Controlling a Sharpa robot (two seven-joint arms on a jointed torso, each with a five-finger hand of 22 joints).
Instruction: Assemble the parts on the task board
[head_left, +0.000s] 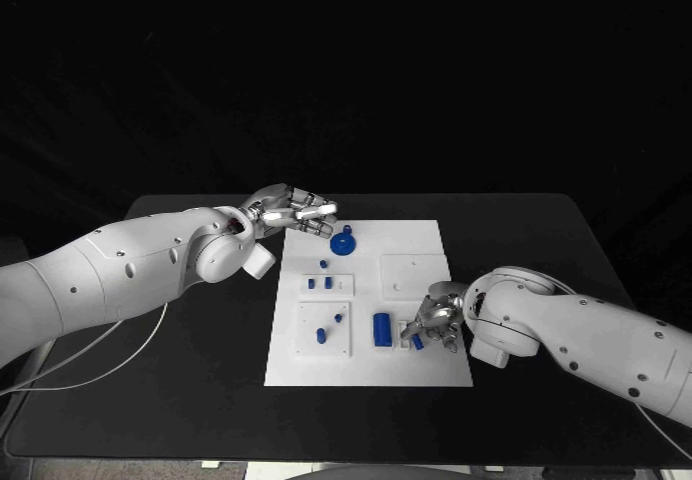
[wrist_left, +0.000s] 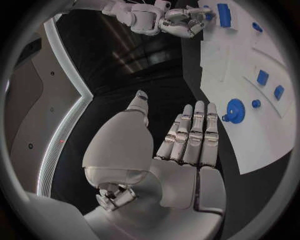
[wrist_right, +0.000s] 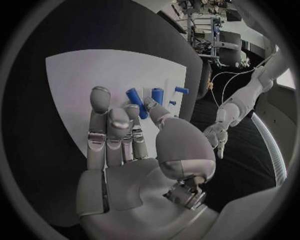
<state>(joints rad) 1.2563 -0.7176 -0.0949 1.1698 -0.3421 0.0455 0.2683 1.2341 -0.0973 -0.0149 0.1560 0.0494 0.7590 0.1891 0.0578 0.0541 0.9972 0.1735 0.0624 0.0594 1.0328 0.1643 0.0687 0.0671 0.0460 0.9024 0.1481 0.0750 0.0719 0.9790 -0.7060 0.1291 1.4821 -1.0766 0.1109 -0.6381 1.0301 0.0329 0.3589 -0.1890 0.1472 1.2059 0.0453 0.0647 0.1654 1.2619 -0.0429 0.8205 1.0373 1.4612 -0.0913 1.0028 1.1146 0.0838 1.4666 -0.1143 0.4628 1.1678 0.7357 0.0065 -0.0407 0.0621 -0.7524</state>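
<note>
The white task board (head_left: 433, 235) lies in the middle of the black table. My left hand (head_left: 296, 212) hovers at its far left corner, fingers straight and empty (wrist_left: 187, 140), just short of a blue gear (head_left: 343, 242) (wrist_left: 234, 110). My right hand (head_left: 436, 320) (wrist_right: 125, 145) hovers above the board's near right part. Its thumb and a fingertip pinch a small blue part (head_left: 417, 341) (wrist_right: 134, 102) above the board. A long blue block (head_left: 382, 329) (wrist_left: 224, 15) stands just left of that hand.
Two small blue squares (head_left: 317, 284) and several blue pegs (head_left: 340, 318) sit in raised white plates on the board's left half. Another raised plate (head_left: 411, 272) lies at the right. Black table surrounds the board.
</note>
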